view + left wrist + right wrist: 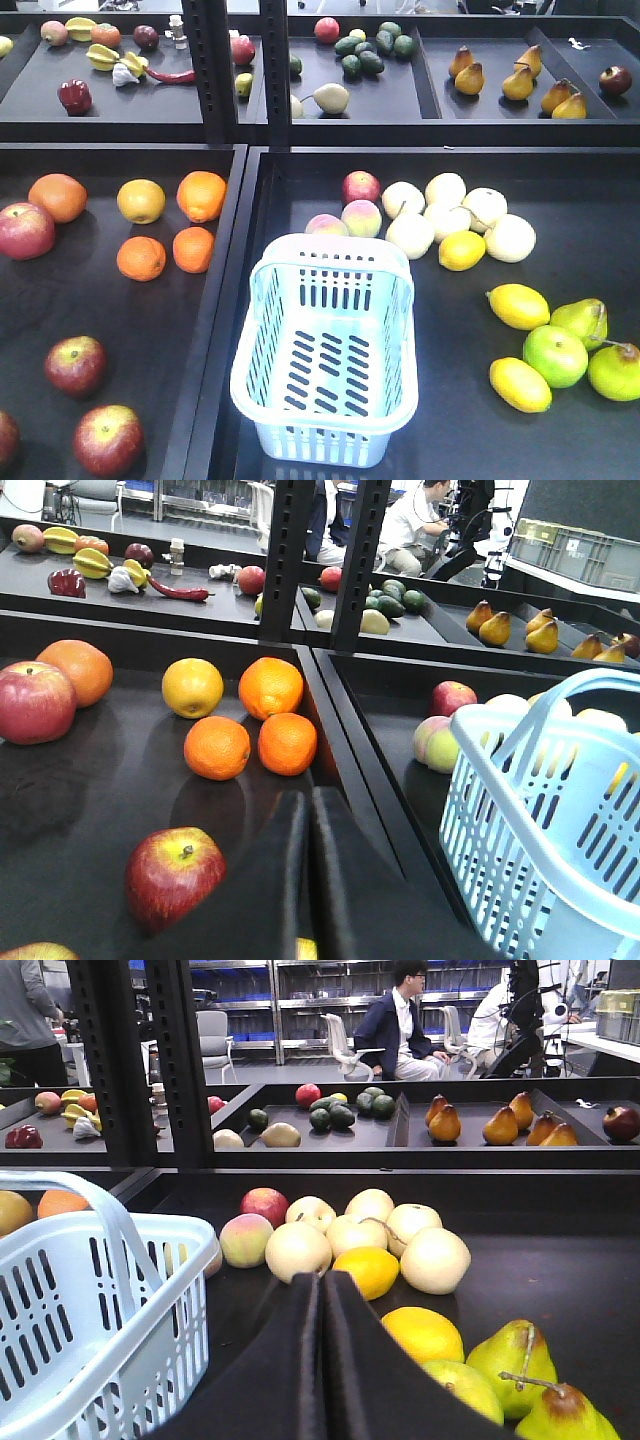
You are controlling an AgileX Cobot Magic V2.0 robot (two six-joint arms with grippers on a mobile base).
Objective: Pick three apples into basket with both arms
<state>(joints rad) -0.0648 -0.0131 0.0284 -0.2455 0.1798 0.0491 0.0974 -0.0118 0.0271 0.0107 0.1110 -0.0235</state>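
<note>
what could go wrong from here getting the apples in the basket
1. The pink apple shares the tray with the dark apples; a wrong pick is possible.
2. The dark apples lie across a raised divider from the basket; a carried one might clip either.

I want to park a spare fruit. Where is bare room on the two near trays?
Left tray: bare between the oranges and the dark red apples. Right tray: bare strip between the basket and the lemons. Crowded around the pale fruit behind the basket.
</note>
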